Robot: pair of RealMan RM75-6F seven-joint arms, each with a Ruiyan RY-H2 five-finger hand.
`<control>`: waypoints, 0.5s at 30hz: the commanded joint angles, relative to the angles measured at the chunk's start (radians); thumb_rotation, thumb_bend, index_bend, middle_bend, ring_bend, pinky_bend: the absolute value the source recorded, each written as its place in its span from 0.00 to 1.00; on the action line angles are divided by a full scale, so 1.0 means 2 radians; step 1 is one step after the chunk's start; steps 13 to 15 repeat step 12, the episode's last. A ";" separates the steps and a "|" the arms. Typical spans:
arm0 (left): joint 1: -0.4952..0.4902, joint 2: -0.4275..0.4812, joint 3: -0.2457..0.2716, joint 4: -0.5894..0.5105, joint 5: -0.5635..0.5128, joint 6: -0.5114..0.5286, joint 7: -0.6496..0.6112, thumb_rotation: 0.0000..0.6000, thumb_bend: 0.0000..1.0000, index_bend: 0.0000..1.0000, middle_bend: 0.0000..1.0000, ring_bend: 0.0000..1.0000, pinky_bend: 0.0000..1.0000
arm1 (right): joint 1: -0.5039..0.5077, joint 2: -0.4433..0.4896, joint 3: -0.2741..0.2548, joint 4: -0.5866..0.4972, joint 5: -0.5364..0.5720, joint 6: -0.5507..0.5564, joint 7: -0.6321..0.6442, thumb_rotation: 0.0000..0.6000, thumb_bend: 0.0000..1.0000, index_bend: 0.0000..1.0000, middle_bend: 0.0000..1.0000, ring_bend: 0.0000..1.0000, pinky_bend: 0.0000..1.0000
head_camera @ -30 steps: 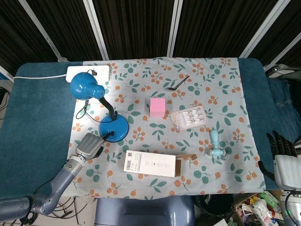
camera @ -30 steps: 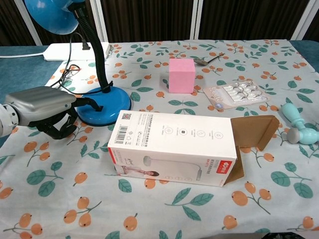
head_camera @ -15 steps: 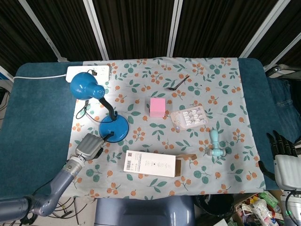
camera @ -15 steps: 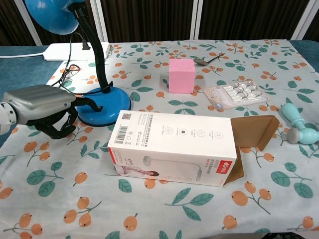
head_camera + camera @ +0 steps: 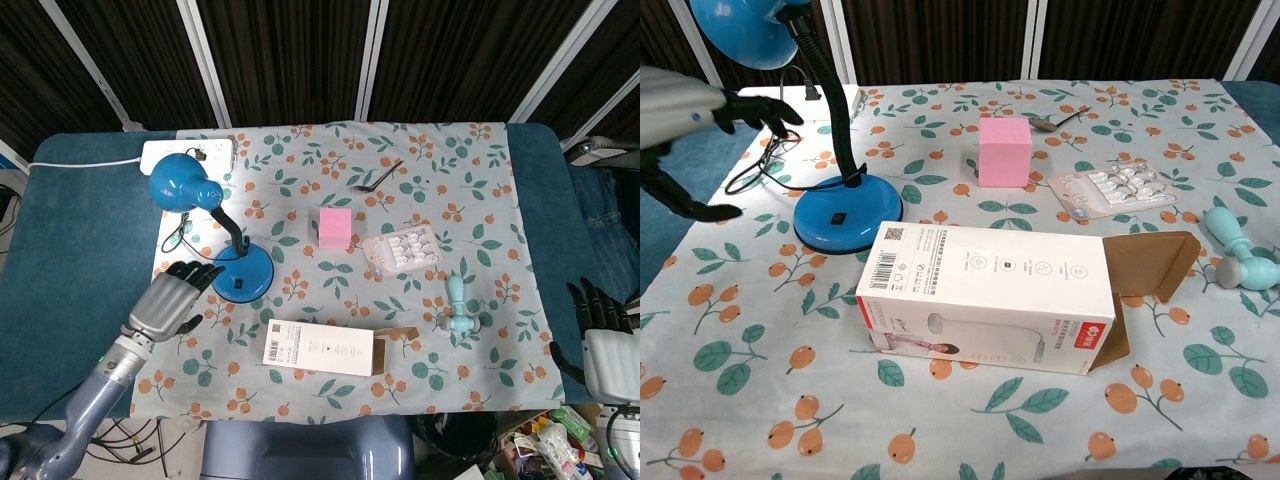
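My left hand (image 5: 168,299) hovers above the tablecloth just left of the blue desk lamp's round base (image 5: 242,270), fingers spread and holding nothing. In the chest view the same left hand (image 5: 685,120) is raised at the left edge, its fingertips (image 5: 765,106) close to the lamp's neck (image 5: 835,110) without touching it. A white carton (image 5: 322,349) with an open flap lies on its side in front of the lamp. My right hand (image 5: 597,325) hangs off the table's right edge, fingers extended and empty.
A pink cube (image 5: 335,228), a blister pack (image 5: 402,249), a light blue toy (image 5: 458,308) and a spoon (image 5: 378,178) lie on the floral cloth (image 5: 500,200). A white power strip (image 5: 188,153) sits at the back left with the lamp's cord.
My left hand, curled low beside the lamp base before, has risen and spread its fingers. The right hand has not moved.
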 commanded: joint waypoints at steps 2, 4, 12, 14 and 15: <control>0.045 0.076 0.020 -0.046 0.048 0.067 -0.028 1.00 0.20 0.09 0.11 0.09 0.18 | 0.000 0.000 0.000 -0.001 -0.001 0.001 -0.001 1.00 0.23 0.00 0.00 0.05 0.10; 0.061 0.098 0.026 -0.047 0.059 0.089 -0.043 1.00 0.19 0.08 0.10 0.08 0.17 | -0.001 0.000 0.000 -0.003 -0.003 0.003 -0.003 1.00 0.23 0.00 0.00 0.05 0.10; 0.106 0.148 0.044 -0.002 0.071 0.125 -0.136 1.00 0.19 0.07 0.06 0.04 0.10 | -0.001 -0.003 -0.001 -0.004 -0.009 0.008 -0.007 1.00 0.23 0.00 0.00 0.05 0.10; 0.106 0.148 0.044 -0.002 0.071 0.125 -0.136 1.00 0.19 0.07 0.06 0.04 0.10 | -0.001 -0.003 -0.001 -0.004 -0.009 0.008 -0.007 1.00 0.23 0.00 0.00 0.05 0.10; 0.106 0.148 0.044 -0.002 0.071 0.125 -0.136 1.00 0.19 0.07 0.06 0.04 0.10 | -0.001 -0.003 -0.001 -0.004 -0.009 0.008 -0.007 1.00 0.23 0.00 0.00 0.05 0.10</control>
